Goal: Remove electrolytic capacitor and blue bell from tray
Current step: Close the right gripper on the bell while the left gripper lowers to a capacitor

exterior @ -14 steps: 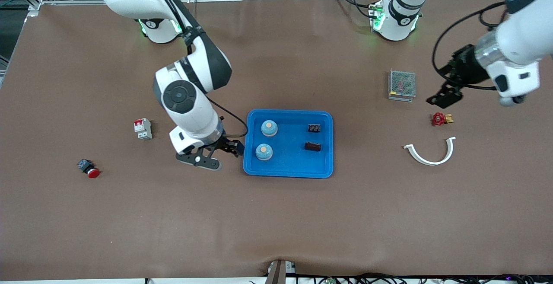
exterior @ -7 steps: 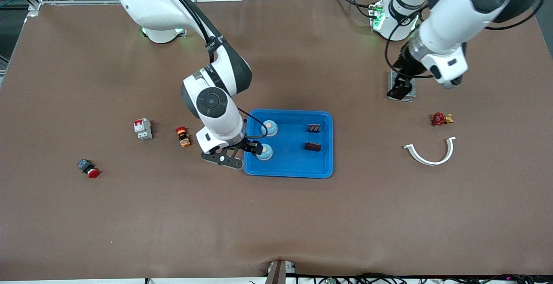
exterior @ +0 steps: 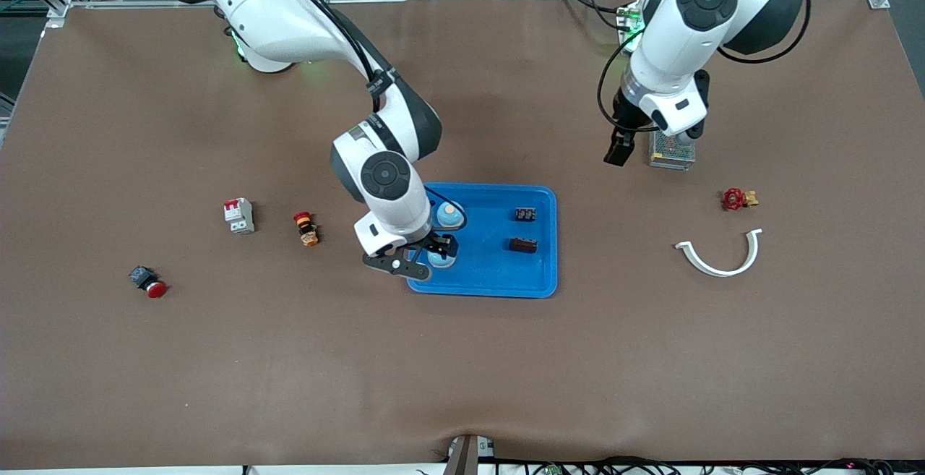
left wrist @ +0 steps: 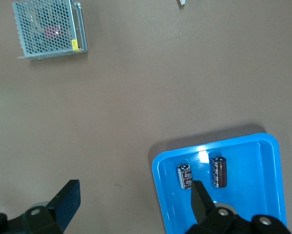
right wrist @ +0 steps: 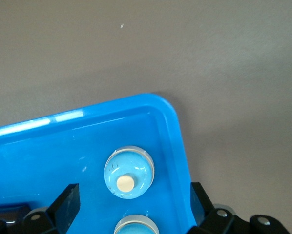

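Motion marks this moment: the right gripper (exterior: 426, 257) has swung in from beside the tray (exterior: 545, 244) to hang over the nearer blue bell (exterior: 442, 261), jaws wide and empty. The left gripper (exterior: 620, 148), also wide, has come closer to the tray, where both capacitors (exterior: 523, 245) lie. Likely a bell pickup comes next.
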`<state>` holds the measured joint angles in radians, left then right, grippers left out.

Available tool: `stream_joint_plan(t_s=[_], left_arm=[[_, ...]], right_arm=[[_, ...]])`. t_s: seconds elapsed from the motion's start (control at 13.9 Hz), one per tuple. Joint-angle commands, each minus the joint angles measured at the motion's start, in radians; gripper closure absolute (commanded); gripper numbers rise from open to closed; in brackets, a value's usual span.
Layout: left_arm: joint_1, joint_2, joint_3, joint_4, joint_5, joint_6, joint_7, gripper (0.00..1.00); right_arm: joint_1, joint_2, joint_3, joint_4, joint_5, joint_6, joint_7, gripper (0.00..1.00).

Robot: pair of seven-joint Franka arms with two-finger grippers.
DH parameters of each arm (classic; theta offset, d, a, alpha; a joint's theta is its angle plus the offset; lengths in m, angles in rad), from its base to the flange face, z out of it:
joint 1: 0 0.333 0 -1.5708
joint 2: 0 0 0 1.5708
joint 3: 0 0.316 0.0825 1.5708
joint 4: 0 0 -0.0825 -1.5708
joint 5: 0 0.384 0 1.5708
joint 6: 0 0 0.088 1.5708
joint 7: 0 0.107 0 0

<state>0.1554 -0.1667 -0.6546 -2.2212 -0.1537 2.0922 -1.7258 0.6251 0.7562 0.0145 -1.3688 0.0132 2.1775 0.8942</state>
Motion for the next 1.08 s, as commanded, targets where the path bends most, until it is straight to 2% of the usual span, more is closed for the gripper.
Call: stream_joint_plan(t_s=[0.0,0.43,0.57,0.86,1.01], left_arm=[[0.013,-0.021,-0.045,-0.052,-0.013,0.069,-0.029,0.0],[0.006,0.097,-0.079,-0.038,0.008,0.121,-0.049,0.0],[0.004,0.172,-0.085,-0.003,0.068,0.131,-0.07,0.0],[-0.034,0.441,-0.085,0.161,0.306,0.131,-0.274,0.0],[-0.045,0.545,-0.085,0.239,0.432,0.131,-0.397,0.0]], right_arm=[[0.022,0.048,-0.01,0.043,-0.018,0.011,0.023,0.0],[0.039,0.086,-0.011,0.043,-0.042,0.045,0.026,0.0],[0.039,0.101,-0.011,0.043,-0.041,0.082,0.026,0.0],[0.042,0.126,-0.011,0.043,-0.042,0.107,0.026,0.0],[0.042,0.129,-0.011,0.043,-0.042,0.11,0.025,0.0]])
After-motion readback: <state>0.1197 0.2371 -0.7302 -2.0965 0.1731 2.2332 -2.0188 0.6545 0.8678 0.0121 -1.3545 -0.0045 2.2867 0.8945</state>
